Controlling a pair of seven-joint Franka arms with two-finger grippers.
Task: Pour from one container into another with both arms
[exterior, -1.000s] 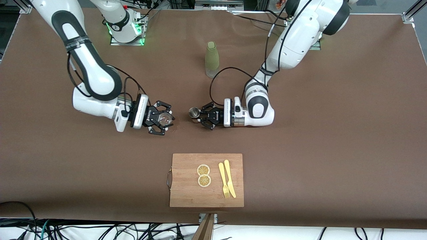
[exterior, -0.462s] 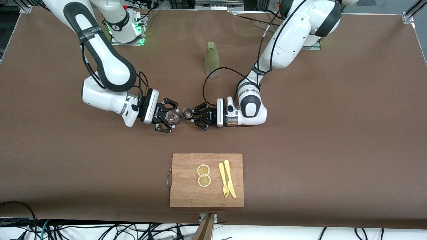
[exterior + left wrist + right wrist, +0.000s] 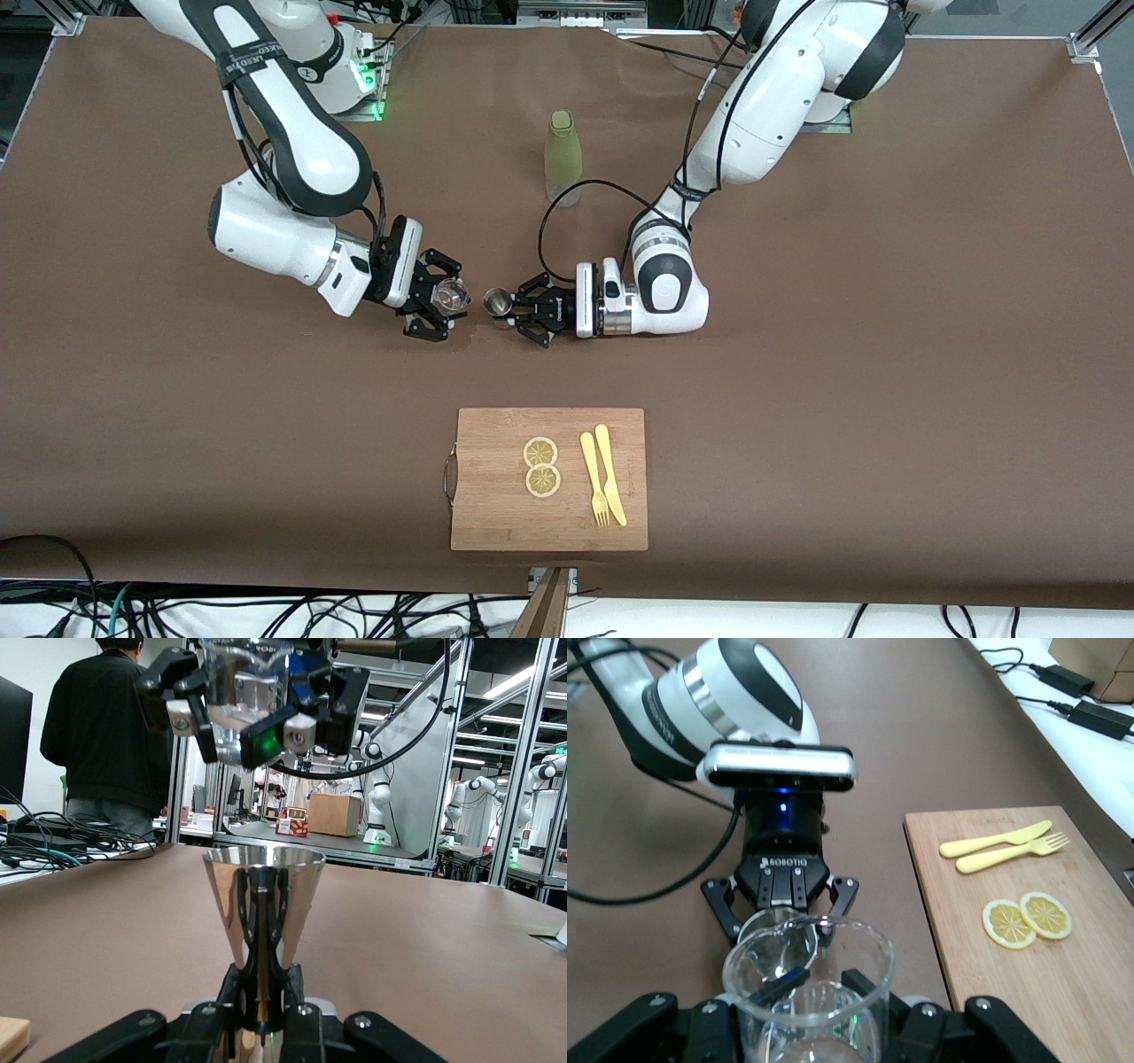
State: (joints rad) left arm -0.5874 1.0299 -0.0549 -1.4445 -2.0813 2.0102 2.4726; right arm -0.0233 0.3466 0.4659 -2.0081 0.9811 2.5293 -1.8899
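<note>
Brown cloth covers the desk (image 3: 797, 399), and over its middle I have both arms meeting: my right gripper (image 3: 440, 299) is clamped on the glass cup (image 3: 450, 295), my left gripper (image 3: 524, 310) clamped on the waist of the metal jigger (image 3: 496, 301). From the left wrist view the jigger (image 3: 263, 904) stands upright, mouth up, with the cup (image 3: 244, 682) higher and just to one side of its rim. I judge the pour turns on tipping the cup's lip toward the left arm's end so it clears that rim.
</note>
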